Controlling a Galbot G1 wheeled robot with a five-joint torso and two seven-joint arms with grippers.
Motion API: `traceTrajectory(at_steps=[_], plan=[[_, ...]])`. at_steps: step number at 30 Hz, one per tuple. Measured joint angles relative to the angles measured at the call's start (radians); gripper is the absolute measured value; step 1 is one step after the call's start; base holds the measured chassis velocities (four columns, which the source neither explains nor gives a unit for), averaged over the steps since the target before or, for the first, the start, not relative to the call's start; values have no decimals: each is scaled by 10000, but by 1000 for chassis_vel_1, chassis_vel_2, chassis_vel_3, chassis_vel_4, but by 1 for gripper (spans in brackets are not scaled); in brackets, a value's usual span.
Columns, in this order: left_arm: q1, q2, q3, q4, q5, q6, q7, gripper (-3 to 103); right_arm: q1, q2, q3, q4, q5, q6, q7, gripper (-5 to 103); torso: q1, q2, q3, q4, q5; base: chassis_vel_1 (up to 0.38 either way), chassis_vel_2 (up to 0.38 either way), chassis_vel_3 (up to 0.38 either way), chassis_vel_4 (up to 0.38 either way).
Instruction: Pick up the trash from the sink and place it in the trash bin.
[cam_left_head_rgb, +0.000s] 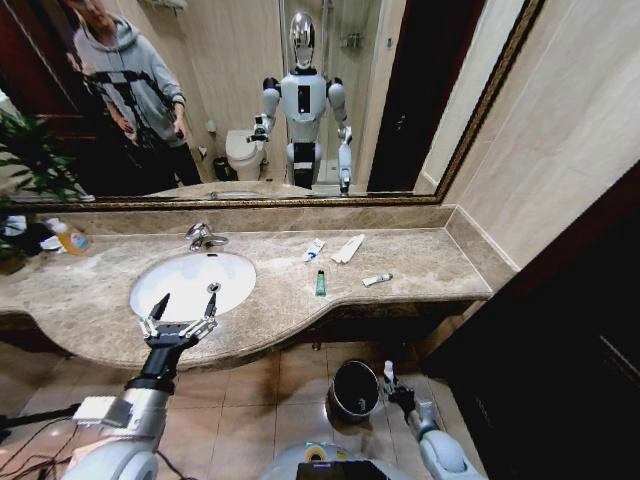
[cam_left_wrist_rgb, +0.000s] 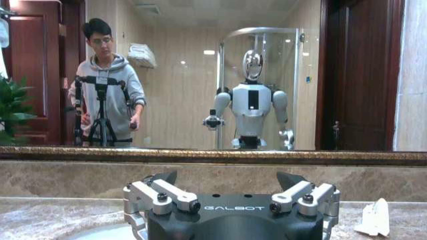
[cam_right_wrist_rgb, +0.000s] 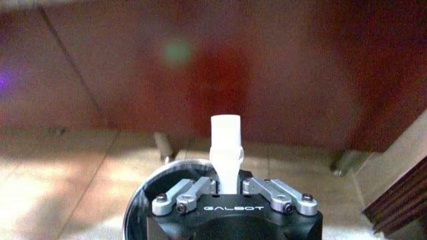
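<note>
The right gripper is squeezing a small white tube right beside the trash bin. The left gripper is hanging open, far above the bin, over the sink.

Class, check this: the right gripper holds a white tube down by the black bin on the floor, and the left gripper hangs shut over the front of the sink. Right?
Not quite. The left gripper is open, fingers spread, as the head view shows. The rest stands: the right gripper holds a white tube by the black bin, and the left hangs over the sink front.
</note>
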Motion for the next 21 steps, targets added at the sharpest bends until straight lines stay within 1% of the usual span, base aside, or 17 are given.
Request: traceTrajectory(at_steps=[2, 3, 7, 8, 10, 11, 15, 19, 21], plan=[[0, 0, 0, -1, 0, 0, 0, 100, 239, 81, -195, -441, -340, -6, -85, 16, 0, 0, 0, -1, 0, 0, 0, 0, 0], [0, 0, 0, -1, 0, 0, 0, 100, 239, 81, -195, -441, -340, -6, -85, 16, 0, 0, 0, -1, 0, 0, 0, 0, 0], [0, 0, 0, -1, 0, 0, 0, 100, 762, 432, -493, -1326, -1282, 6, -268, 16, 0, 0, 0, 0, -1, 0, 0, 0, 0], [0, 0, 0, -1, 0, 0, 0, 100, 762, 432, -493, -1326, -1282, 6, -268, 16, 0, 0, 0, 0, -1, 0, 0, 0, 0], [0, 0, 0, -1, 0, 0, 0, 100, 1094, 739, -611, -1878, -1998, 156, -293, 16, 0, 0, 0, 0, -3, 0, 0, 0, 0], [0, -1, 0, -1, 0, 0, 0, 100, 1198, 822, -698, -2041, -2161, 182, -301, 16, 0, 0, 0, 0, 0, 0, 0, 0, 0], [0, 0, 0, -1, 0, 0, 0, 100, 1484, 1051, -881, -2477, -2468, 230, -321, 16, 0, 0, 0, -1, -2, 0, 0, 0, 0], [0, 0, 0, -1, 0, 0, 0, 100, 2284, 1563, -965, -3543, -3040, 484, -343, 16, 0, 0, 0, 1, -1, 0, 0, 0, 0], [0, 0, 0, 0, 0, 0, 0, 100, 2365, 1606, -974, -3649, -3079, 502, -344, 16, 0, 0, 0, 0, -1, 0, 0, 0, 0]])
